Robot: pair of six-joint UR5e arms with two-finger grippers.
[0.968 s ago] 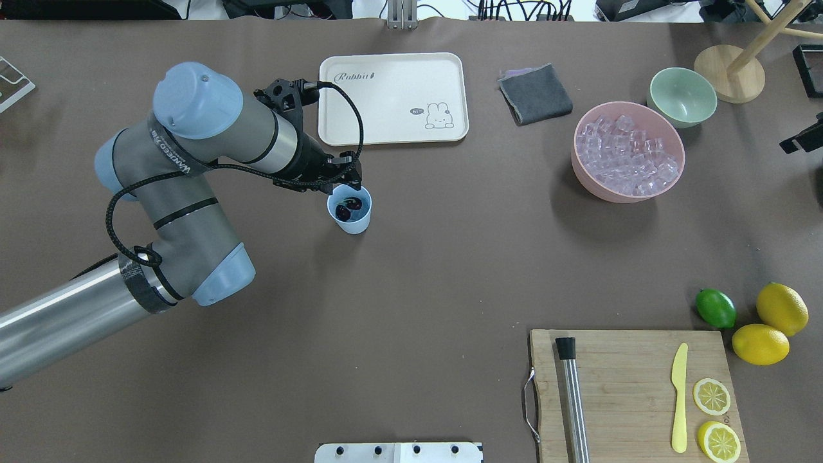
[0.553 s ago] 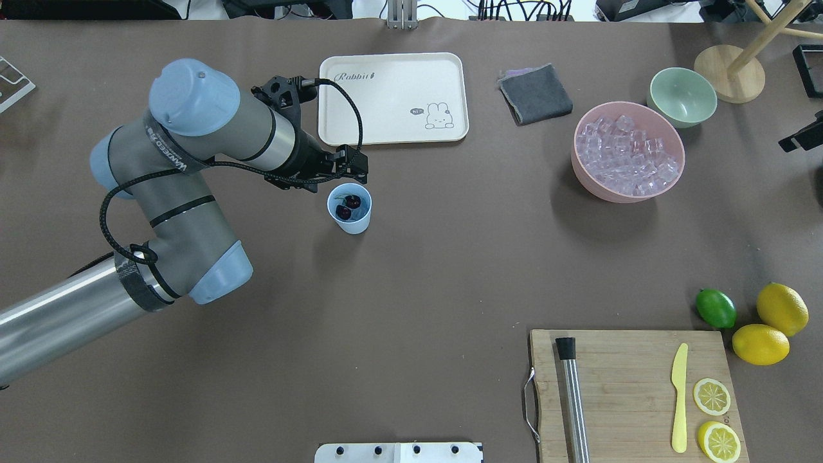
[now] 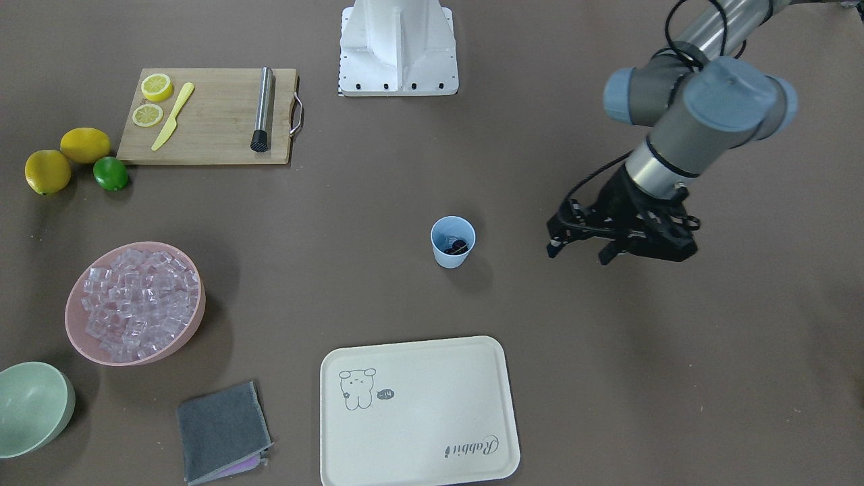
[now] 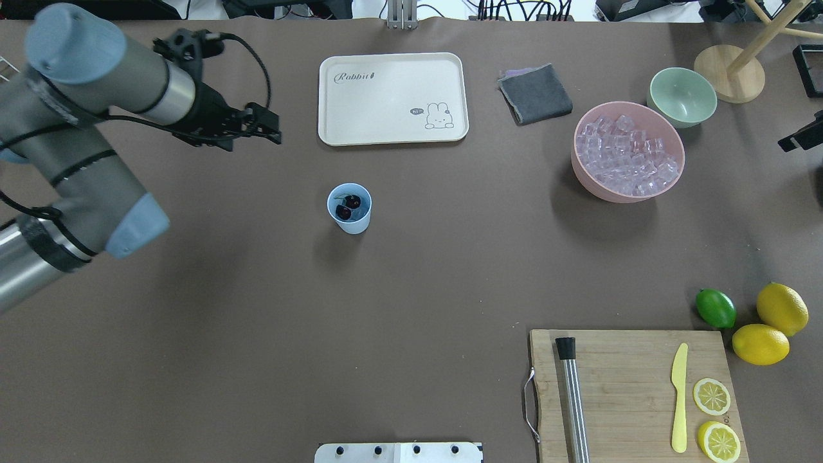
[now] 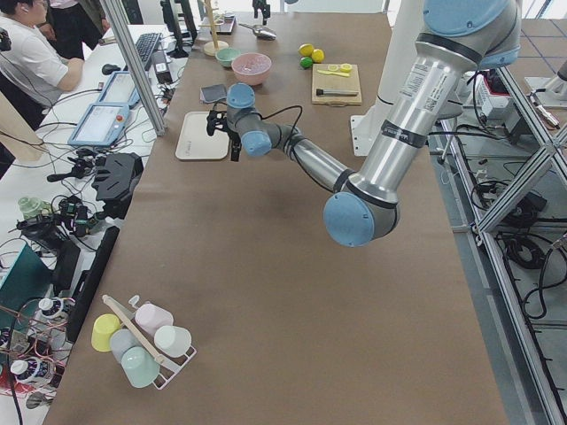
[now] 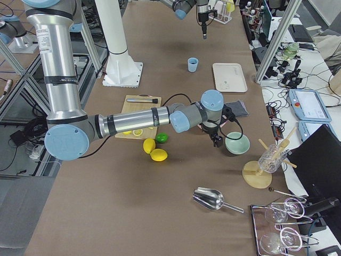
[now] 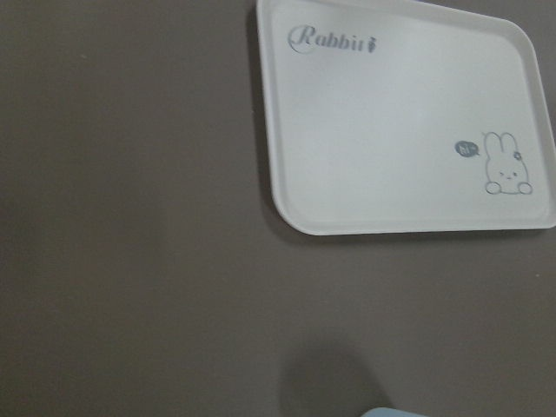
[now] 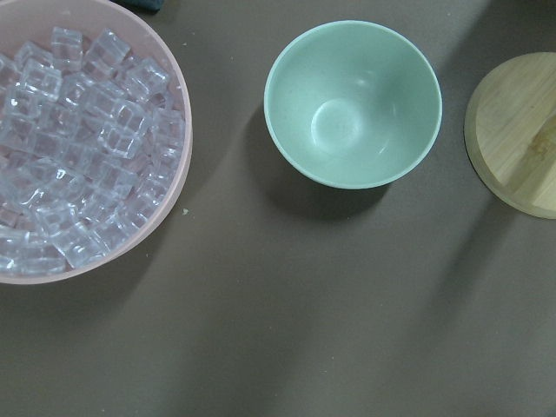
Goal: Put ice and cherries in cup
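Observation:
The light blue cup (image 4: 357, 223) stands upright mid-table, also in the front view (image 3: 447, 256). The dark cherries (image 4: 348, 206) lie inside it. The ice (image 4: 627, 157) fills the pink bowl (image 4: 582, 177) at the right, also in the right wrist view (image 8: 78, 148). My left gripper (image 4: 267, 132) is open and empty, in the air to the left of the cup and beside the tray; the front view shows it (image 3: 577, 253) with its fingers apart. My right gripper (image 6: 217, 141) hangs above the table near the green bowl; it is open.
A cream tray (image 4: 392, 96) lies behind the cup. A grey cloth (image 4: 535, 93), a pale green bowl (image 4: 681, 96) and a wooden stand base (image 4: 728, 72) are at the back right. A cutting board (image 4: 630, 392) with tools, a lime (image 4: 715, 308) and lemons sit front right.
My left gripper has drawn back from just over the cup, moving left and towards the table's far side. The cherries stay in the cup.

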